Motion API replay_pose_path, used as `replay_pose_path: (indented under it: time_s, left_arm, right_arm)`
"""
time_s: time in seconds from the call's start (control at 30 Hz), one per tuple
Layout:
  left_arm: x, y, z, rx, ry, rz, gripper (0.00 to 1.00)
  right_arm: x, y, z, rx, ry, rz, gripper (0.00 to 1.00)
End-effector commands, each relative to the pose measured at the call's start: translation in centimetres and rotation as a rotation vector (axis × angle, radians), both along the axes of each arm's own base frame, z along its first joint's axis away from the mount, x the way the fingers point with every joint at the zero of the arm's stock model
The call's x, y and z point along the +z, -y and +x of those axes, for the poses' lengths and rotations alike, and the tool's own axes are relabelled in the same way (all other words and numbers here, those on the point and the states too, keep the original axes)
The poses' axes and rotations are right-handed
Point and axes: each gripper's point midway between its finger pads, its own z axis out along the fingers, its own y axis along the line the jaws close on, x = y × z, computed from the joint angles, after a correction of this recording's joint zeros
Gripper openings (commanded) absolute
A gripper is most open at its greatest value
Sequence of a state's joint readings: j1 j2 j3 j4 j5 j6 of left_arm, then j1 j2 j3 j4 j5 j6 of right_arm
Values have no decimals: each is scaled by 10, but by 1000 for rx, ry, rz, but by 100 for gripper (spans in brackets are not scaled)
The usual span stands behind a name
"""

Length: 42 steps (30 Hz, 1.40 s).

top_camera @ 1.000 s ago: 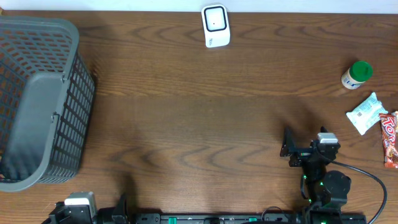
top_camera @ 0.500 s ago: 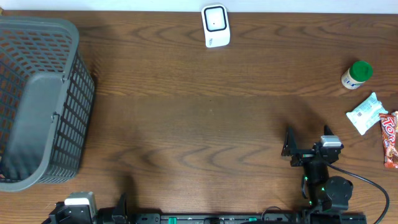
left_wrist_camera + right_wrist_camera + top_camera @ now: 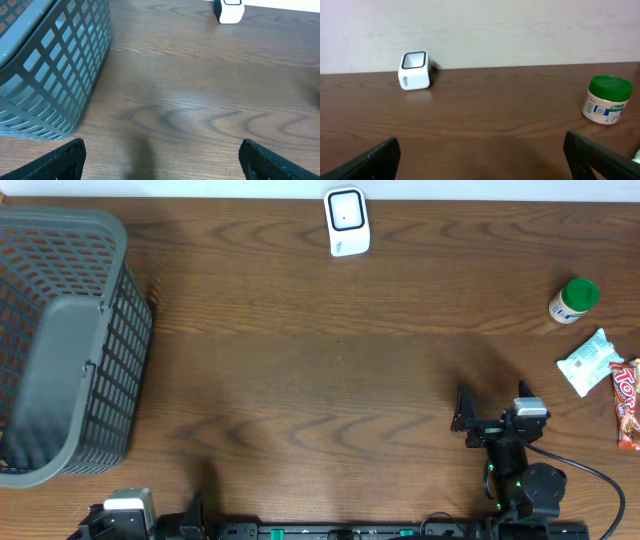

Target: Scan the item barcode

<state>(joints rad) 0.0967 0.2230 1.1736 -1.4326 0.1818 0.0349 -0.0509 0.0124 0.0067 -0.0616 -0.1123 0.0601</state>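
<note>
The white barcode scanner [image 3: 347,222] stands at the table's far edge, also in the right wrist view as a scanner [image 3: 413,70] at far left. Three items lie at the right: a green-lidded jar [image 3: 574,300], a white packet [image 3: 590,362] and a red candy bar [image 3: 627,405]. My right gripper [image 3: 492,412] hovers open near the front edge, left of those items, nothing between its fingers [image 3: 365,162]. The jar [image 3: 606,100] sits ahead to its right. My left gripper [image 3: 162,162] is open over bare wood at the front left, holding nothing.
A large grey plastic basket [image 3: 60,340] fills the left side of the table; its slatted wall [image 3: 55,75] rises just left of my left gripper. Brown wood table [image 3: 320,380] stretches between basket and items. A black cable runs from the right arm's base.
The right arm slid slightly right and toward the front edge a second ago, then held still. Both grippers stayed open. No object has moved.
</note>
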Motion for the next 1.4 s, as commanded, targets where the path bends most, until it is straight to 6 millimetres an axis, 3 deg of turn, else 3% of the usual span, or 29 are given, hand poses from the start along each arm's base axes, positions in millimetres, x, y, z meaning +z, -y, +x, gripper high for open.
replay_pose_path:
  time_s: [0.0,1.0,1.07,1.17,1.23,1.37]
  left_arm:
    - [2,1,-1,-12,9,9,98]
    - [2,-1,0,-10,12,26,98]
    - [9,0,4,-21,47,19,98]
    - [45,11,18,-78,214,-3,98]
    - [57,11,23,-84,274,2,98]
    - [56,10,34,-92,335,37,98]
  right_arm:
    - [0,0,0,-1,2,10,99]
    - [0,0,0,-1,2,10,99]
    - [0,0,0,-1,2,10,99]
    - [0,0,0,-1,2,10,99]
    - [0,0,0,-1,2,10,99]
    - [0,0,0,-1,2,10,99]
